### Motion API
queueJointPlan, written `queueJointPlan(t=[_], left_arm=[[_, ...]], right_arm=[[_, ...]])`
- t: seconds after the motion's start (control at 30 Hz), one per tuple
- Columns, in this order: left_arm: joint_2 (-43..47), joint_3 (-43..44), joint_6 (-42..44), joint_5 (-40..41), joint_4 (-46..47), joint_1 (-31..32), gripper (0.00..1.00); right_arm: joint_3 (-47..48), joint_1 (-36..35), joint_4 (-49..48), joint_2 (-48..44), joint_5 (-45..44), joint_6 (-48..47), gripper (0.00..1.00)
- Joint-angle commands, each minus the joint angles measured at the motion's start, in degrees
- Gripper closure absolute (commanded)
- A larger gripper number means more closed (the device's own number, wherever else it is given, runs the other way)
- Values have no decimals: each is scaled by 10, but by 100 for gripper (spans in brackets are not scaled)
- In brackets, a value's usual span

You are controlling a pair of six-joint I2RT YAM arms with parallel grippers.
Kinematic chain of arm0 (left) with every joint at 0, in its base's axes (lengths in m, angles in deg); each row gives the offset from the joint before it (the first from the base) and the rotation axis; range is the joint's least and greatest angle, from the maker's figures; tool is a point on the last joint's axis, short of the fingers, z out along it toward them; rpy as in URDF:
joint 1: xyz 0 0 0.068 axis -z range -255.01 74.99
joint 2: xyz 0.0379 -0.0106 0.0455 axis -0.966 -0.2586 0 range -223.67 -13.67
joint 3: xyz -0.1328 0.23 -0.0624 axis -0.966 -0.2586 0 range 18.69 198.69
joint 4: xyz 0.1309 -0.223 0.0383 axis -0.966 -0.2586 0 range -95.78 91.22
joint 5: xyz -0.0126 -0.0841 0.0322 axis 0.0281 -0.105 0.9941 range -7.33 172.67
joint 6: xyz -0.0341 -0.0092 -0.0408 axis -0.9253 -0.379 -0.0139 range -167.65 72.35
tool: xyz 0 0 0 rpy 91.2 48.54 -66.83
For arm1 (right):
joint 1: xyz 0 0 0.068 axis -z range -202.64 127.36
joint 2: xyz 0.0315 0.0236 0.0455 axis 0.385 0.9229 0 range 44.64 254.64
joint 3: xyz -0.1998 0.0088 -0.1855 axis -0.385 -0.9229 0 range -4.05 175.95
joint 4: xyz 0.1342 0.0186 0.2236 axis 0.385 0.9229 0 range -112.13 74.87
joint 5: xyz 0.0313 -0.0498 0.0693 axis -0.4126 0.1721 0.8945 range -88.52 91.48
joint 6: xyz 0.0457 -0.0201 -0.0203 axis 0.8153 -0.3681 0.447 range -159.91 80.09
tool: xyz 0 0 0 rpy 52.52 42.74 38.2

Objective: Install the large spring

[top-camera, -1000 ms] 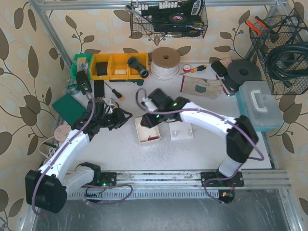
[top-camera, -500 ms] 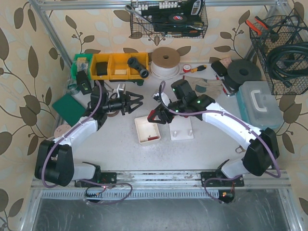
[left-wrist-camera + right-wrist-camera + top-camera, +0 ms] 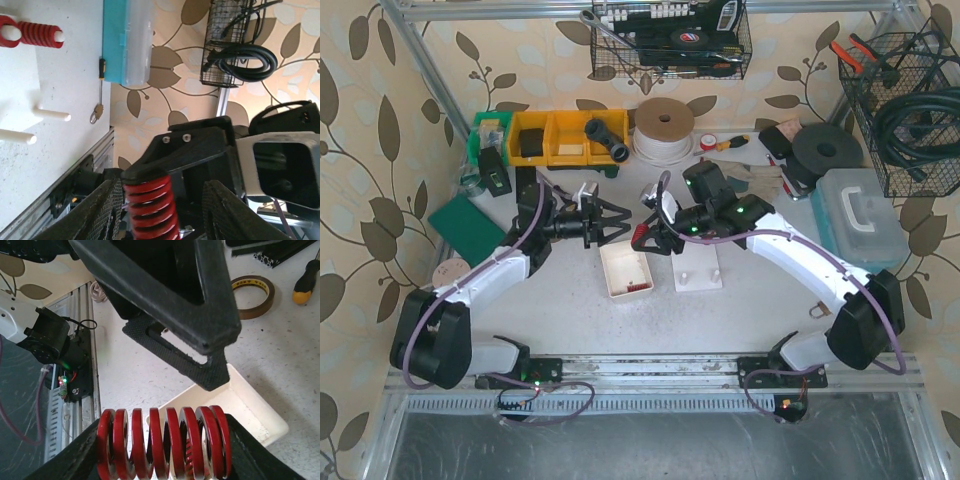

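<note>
In the top view, the spring [image 3: 640, 238] is seen as a thick red coil held off the table [image 3: 750, 310], over the far edge of the white tray [image 3: 628, 275]. It is clamped in the right gripper [image 3: 648, 240]. The left gripper [image 3: 618, 223] is pointed at it from the left, with its jaws spread wide and closed on nothing. Compared with half a second ago, the gap between the two grippers is much reduced: the left gripper is found further right, while the right gripper and the spring are hardly shifted. A second ago both grippers were lower in this view, beside the tray. In the left wrist view, the coil is shown at the bottom centre, standing between the two mesh-textured fingers [image 3: 102, 215], which are kept apart from it on either side. Its upper end is covered by the black body of the right gripper. A peg block [image 3: 17, 75] carrying smaller red coils is visible at the upper left. In the right wrist view, the spring is laid crosswise, its widely spaced glossy turns pinched end to end between the right fingers [image 3: 75, 460]. The left gripper's black frame is seen looming above it.
</note>
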Motion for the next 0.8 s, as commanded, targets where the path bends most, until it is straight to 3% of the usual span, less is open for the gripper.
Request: queueJointPlan(t=[0.0,0.37,0.77], left_arm=[[26,-6,-11,-12,-12,10,51],[28,14,13,25,-42,76,50],[13,36,23,35,-44,80,51]], right_arm=[[22,1,2,-20,-11,-33,95],[25,1,-3,-19,-7,-22,95],[9,1,-11,-34,3,-18,95]])
